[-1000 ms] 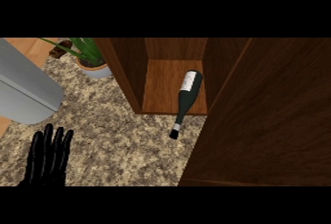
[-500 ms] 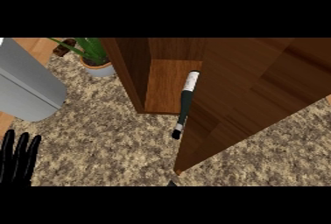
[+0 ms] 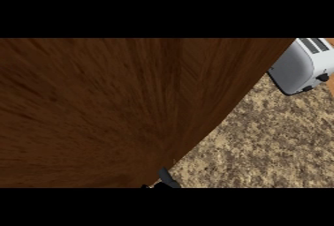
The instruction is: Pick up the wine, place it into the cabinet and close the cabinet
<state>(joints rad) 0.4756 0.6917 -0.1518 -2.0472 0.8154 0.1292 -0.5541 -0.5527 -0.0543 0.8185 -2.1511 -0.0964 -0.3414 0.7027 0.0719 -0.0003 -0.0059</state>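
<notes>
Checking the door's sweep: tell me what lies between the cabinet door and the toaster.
Only bare speckled counter lies between the cabinet door and the toaster, in the head view.

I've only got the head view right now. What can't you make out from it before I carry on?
- Wine bottle and cabinet interior: hidden in the head view behind the brown wooden cabinet door, which fills most of the picture.
- Whether the door is fully shut: cannot tell; its edges run out of frame.
- Hands: only a small dark part shows at the lower edge; which hand, and its fingers, unclear.
- Toaster: cut off by the right edge, on the speckled counter.
</notes>
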